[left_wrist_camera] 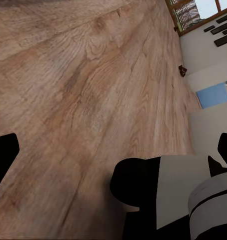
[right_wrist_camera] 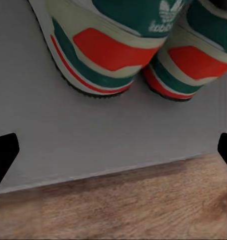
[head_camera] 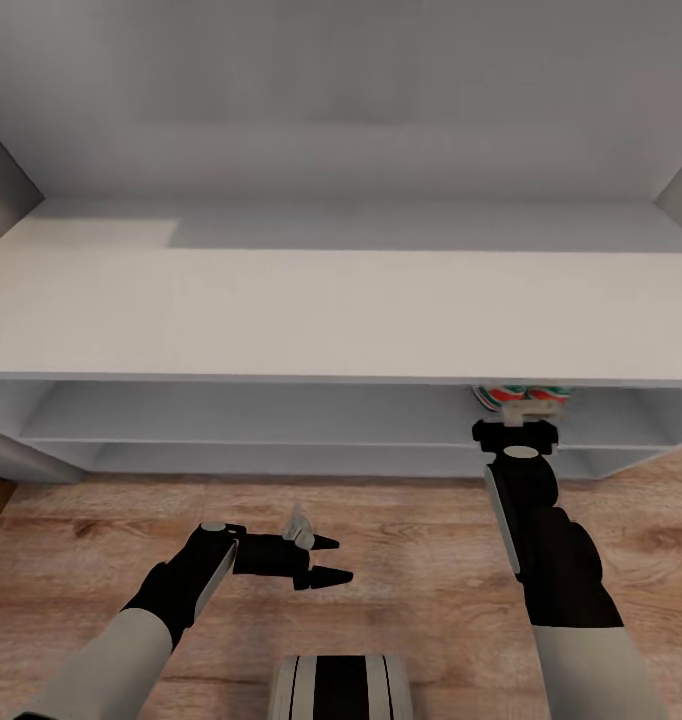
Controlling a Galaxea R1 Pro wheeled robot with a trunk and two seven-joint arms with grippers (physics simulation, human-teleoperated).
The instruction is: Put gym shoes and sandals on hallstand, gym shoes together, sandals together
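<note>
We see the two cream-white gym shoes [right_wrist_camera: 118, 45] with teal-green stripes and red-orange heel patches standing side by side, heels outward, on an upper shelf tier of the pale grey-white hallstand [head_camera: 331, 310], just under its long bench top. We judge they sit close together with a small gap between the heels so that the pair counts as next to each other and off the light brown wood-plank corridor floor [head_camera: 421, 540].

Our right gripper [head_camera: 516, 432] hangs just in front of that shelf edge. In the right wrist view its black fingertips [right_wrist_camera: 3, 157] stand wide apart, with nothing between them. The shoes lie beyond the tips, deeper on the hallstand shelf, apart from both fingers.

Our left gripper [head_camera: 321, 560] hovers low over the floor before the hallstand, well apart from the shoes, its fingers spread and empty, we judge ready for the sandals. A small dark object [left_wrist_camera: 183, 71] far along the floor may be one, though we cannot tell.
</note>
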